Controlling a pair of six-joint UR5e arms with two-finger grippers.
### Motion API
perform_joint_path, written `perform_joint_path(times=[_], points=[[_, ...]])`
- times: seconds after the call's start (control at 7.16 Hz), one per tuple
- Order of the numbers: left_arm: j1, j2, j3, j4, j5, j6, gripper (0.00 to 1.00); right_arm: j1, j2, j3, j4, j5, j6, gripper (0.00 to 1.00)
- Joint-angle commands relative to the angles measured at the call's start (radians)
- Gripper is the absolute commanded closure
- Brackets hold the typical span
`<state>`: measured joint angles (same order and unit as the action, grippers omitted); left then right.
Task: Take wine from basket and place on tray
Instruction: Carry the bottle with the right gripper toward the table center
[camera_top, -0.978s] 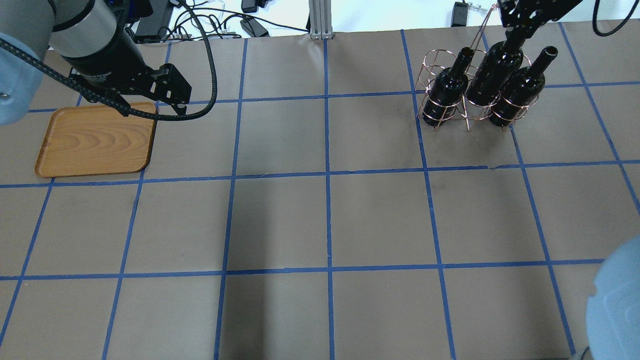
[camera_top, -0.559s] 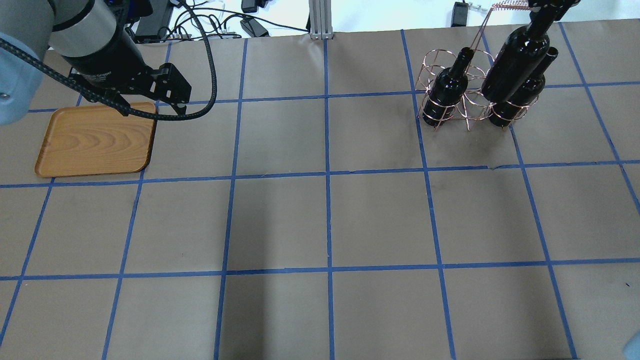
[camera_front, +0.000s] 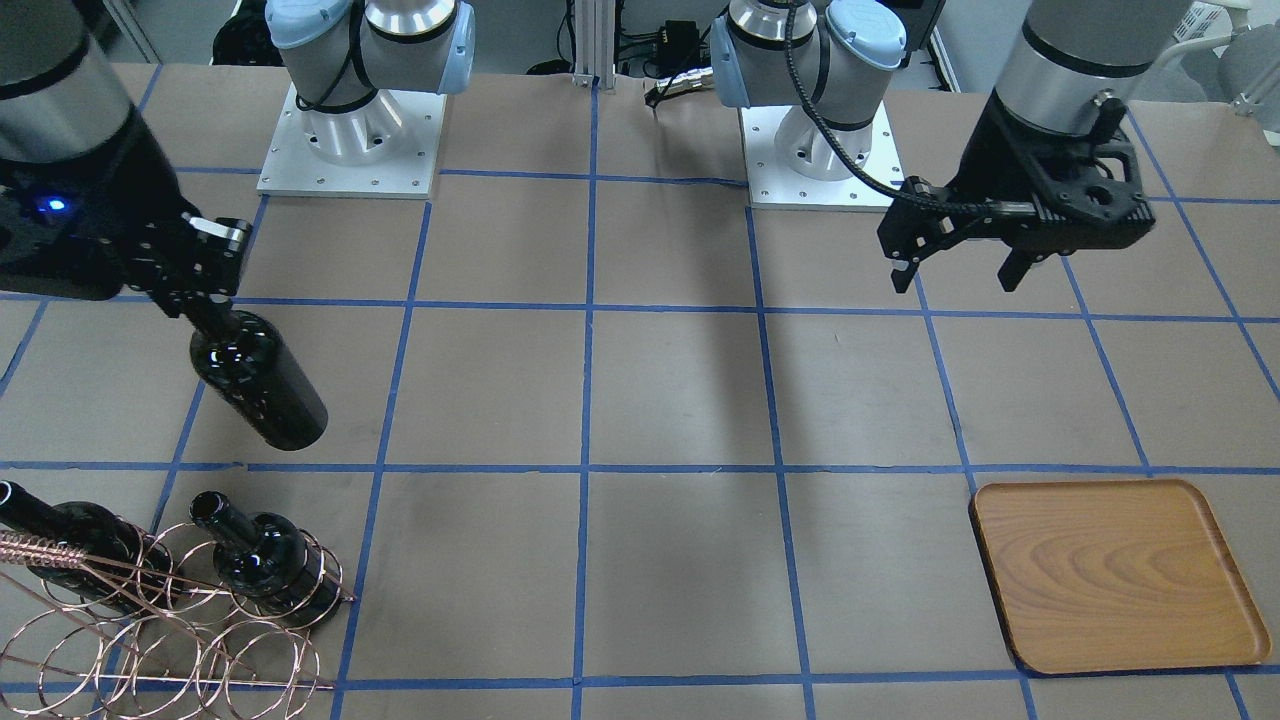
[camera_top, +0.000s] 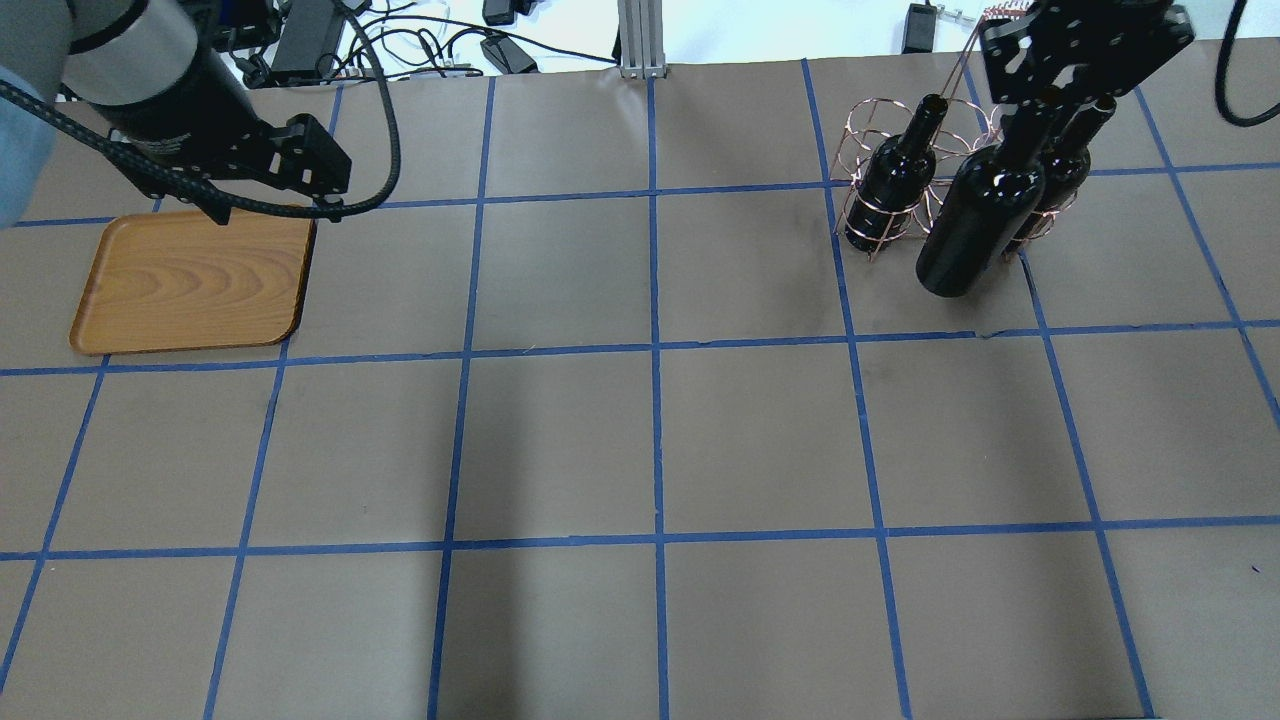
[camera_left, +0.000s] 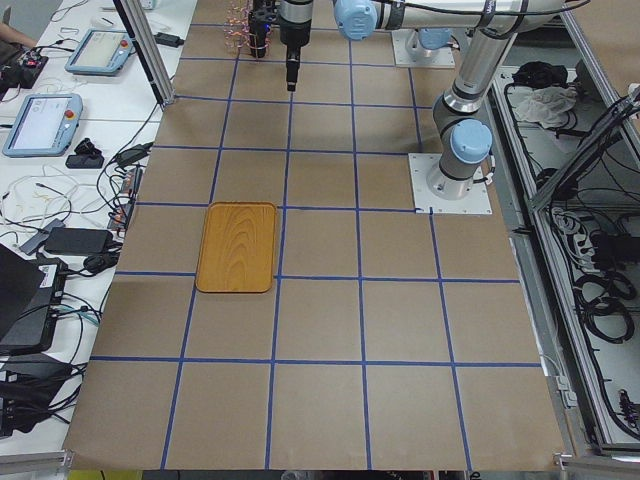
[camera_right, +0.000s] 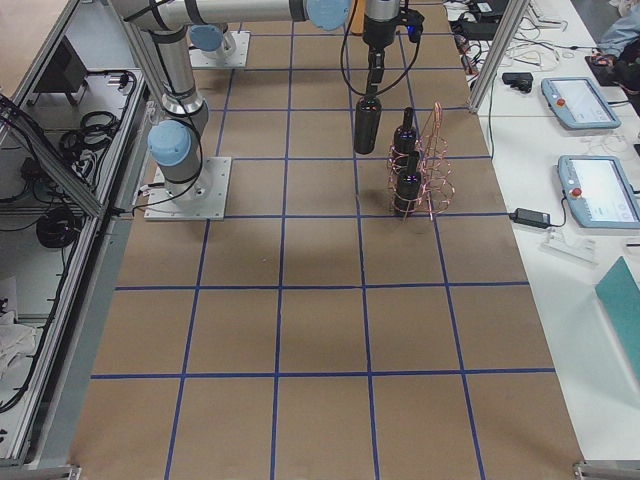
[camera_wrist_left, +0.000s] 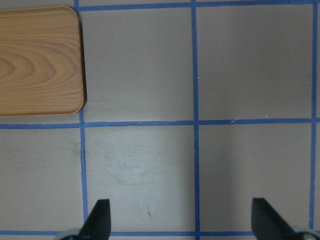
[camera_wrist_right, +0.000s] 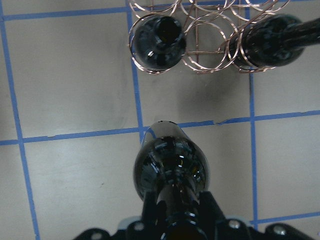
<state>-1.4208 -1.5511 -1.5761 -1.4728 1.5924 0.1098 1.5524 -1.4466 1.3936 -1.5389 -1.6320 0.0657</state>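
Observation:
My right gripper (camera_top: 1040, 95) is shut on the neck of a near-black wine bottle (camera_top: 968, 228) and holds it upright in the air, clear of the copper wire basket (camera_top: 873, 118), on the robot's side of it. The held bottle also shows in the front view (camera_front: 262, 388) and the right wrist view (camera_wrist_right: 170, 167). Two more bottles (camera_top: 890, 180) (camera_top: 1060, 168) stand in the basket (camera_front: 150, 650). The wooden tray (camera_top: 190, 280) lies bare at the far left. My left gripper (camera_top: 275, 210) hovers open and empty over the paper off the tray's near right corner.
Brown paper with a blue tape grid (camera_top: 655, 350) covers the table. The basket's tall twisted handle (camera_top: 975, 40) rises beside the right gripper. Cables and an aluminium post (camera_top: 635, 40) lie past the far edge. The arm bases (camera_front: 350, 130) stand at the robot's side.
My right gripper has lifted the middle bottle out of the basket and carried it toward the robot's side. My left gripper has shifted slightly left and farther back.

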Motion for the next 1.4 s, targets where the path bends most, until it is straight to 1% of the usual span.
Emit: perform_joint_path(times=[0.0,0.14,0.42,0.56,0.7,0.84,0.98,1.26], points=[[0.1,-0.001,0.001,0.006,-0.009,0.07,0.0,0.118,0.009,0.05,-0.038,0.009,0.19,0.89],[0.133,0.0,0.001,0.006,-0.009,0.073,0.0,0.192,0.008,0.07,-0.041,0.009,0.286,0.91],[0.196,-0.007,0.002,0.005,-0.008,0.239,0.0,0.354,0.011,0.078,-0.061,0.009,0.522,0.91],[0.227,-0.012,0.001,0.005,-0.009,0.252,0.0,0.401,0.017,0.085,-0.061,0.011,0.587,0.91],[0.24,-0.017,0.001,0.005,-0.009,0.257,0.0,0.449,0.015,0.128,-0.094,0.011,0.652,0.91],[0.241,-0.021,0.001,0.008,-0.006,0.257,0.0,0.512,0.018,0.184,-0.183,0.006,0.73,0.93],[0.246,-0.021,0.001,0.008,0.0,0.263,0.0,0.532,0.018,0.206,-0.235,0.011,0.773,0.93],[0.255,-0.024,0.001,0.011,0.003,0.265,0.0,0.537,0.032,0.209,-0.26,0.011,0.806,0.93]])
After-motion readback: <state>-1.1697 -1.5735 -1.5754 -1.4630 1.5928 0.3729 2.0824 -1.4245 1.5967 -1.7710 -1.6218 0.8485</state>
